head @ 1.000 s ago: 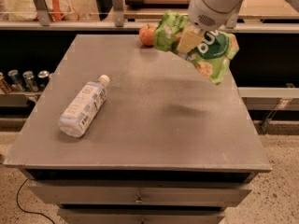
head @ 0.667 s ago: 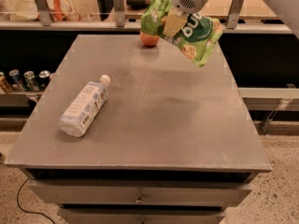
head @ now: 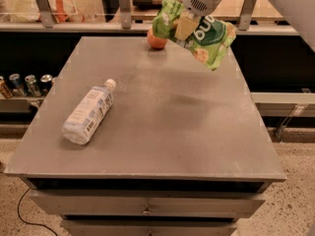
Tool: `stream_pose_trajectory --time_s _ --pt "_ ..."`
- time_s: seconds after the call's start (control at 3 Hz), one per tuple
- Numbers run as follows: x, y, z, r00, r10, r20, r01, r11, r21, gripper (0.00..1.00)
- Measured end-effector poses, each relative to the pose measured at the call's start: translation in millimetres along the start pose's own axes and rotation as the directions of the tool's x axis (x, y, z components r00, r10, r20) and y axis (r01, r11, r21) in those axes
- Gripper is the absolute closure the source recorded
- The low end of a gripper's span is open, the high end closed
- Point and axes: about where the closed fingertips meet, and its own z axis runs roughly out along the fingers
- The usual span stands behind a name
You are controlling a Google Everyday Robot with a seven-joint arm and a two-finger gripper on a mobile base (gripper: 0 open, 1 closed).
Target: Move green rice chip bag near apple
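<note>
Office snack area: grey drawer counter (head: 162, 132), drink cans (head: 24, 84) shelved left, jaws holding green rice chip bag (head: 211, 39) over far edge.

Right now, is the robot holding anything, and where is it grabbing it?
The gripper, up beside the apple, holds the green rice chip bag around its middle.

A clear plastic bottle with a white cap (head: 88, 113) lies on its side at nine o'clock on the grey metal table (head: 172, 132), cap toward one o'clock. What may be drink cans (head: 24, 84) stand off at ten. The gripper (head: 183, 27) hangs at twelve o'clock.
</note>
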Motion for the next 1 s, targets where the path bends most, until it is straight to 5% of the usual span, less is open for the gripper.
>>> stream_pose_trajectory --time_s 1.0 --pt "45 -42 56 0.989 0.1 -0.112 -0.097 0.9945 0.04 1.0"
